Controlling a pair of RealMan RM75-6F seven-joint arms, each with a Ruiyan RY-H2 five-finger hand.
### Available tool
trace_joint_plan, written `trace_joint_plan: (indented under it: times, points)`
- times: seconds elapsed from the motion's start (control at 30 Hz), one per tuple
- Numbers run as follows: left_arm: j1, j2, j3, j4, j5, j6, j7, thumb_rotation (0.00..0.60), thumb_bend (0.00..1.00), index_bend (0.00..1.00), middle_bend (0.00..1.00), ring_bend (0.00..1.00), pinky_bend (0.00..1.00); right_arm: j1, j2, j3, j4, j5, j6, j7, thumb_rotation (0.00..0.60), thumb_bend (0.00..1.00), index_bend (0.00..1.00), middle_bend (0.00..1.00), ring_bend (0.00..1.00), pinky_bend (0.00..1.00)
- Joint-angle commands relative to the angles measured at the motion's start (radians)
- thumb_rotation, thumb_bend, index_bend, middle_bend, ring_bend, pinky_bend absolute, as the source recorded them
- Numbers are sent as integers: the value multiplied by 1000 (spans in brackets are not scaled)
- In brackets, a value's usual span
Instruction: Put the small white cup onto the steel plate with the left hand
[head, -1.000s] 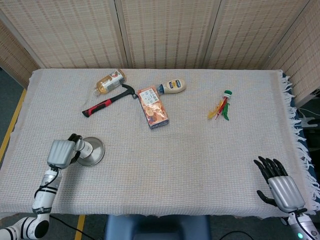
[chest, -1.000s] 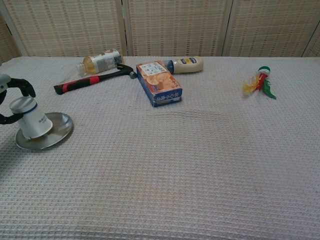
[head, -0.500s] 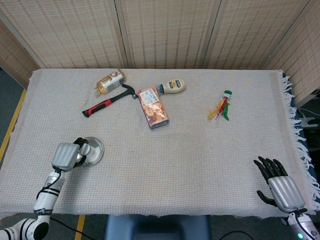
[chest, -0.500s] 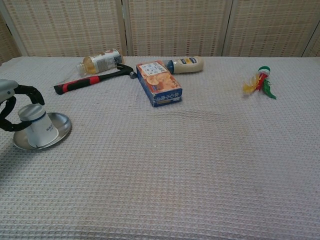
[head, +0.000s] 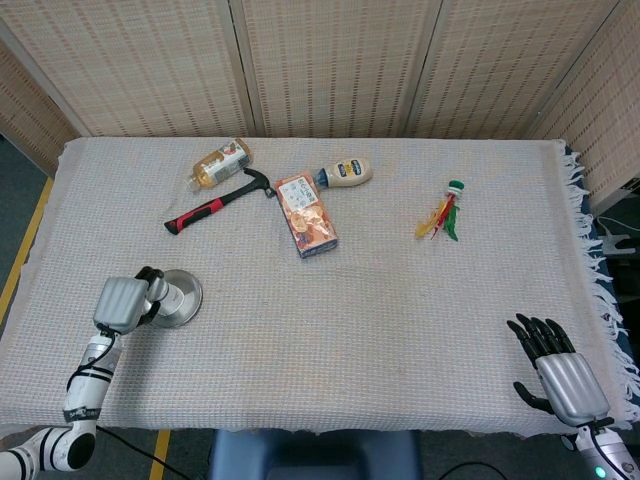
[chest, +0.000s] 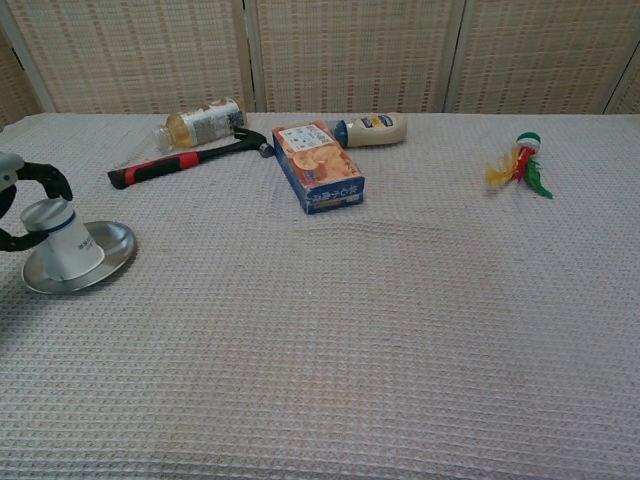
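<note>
From the head view, the table (head: 330, 300) was covered by a pale waffle-weave cloth with a fringe along its right edge. Toward the back lay a plastic bottle (head: 221, 163) of amber liquid on its side, a hammer (head: 215, 203) with a red and black grip just in front of it, an orange carton (head: 305, 214) lying flat, and a squat cream bottle (head: 345, 172) on its side touching the carton's far end. A small toy (head: 445, 212) of red, yellow and green lay well apart to the right. Nothing stood between these and the near left corner, where the round steel plate (head: 185, 300) sat. The left hand (head: 124, 303) was at the plate's left edge, its dark fingers curled round the cup (head: 170, 297), which was mostly in view beyond them. The right hand (head: 557, 372) rested at the near right corner, fingers spread, holding nothing.

From the chest view, the cup (chest: 60, 238) stood upside down and tilted on the shallow, shiny plate (chest: 112, 250); it was white and tapered, with a thin blue band. The left hand's fingers (chest: 48, 178) wrapped round its narrow end from the left. The hammer (chest: 185, 157), bottle (chest: 200, 122), carton (chest: 317, 166), cream bottle (chest: 372, 129) and toy (chest: 520, 160) lay along the far side. The right hand was out of this view
</note>
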Motion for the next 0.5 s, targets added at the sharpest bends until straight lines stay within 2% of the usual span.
trace_joint_plan:
  times: [0.03,0.5]
  points:
    - [3,-4,-4,6,1,6,-23,600,457,567,718,699,928,1,-1,-1,0,0,-4,-1,600,173,0,0,0,0]
    - [6,-28,-19,47,-3,45,4,600,466,573,723,704,928,2,0,-2,0,0,-5,-1,600,173,0,0,0,0]
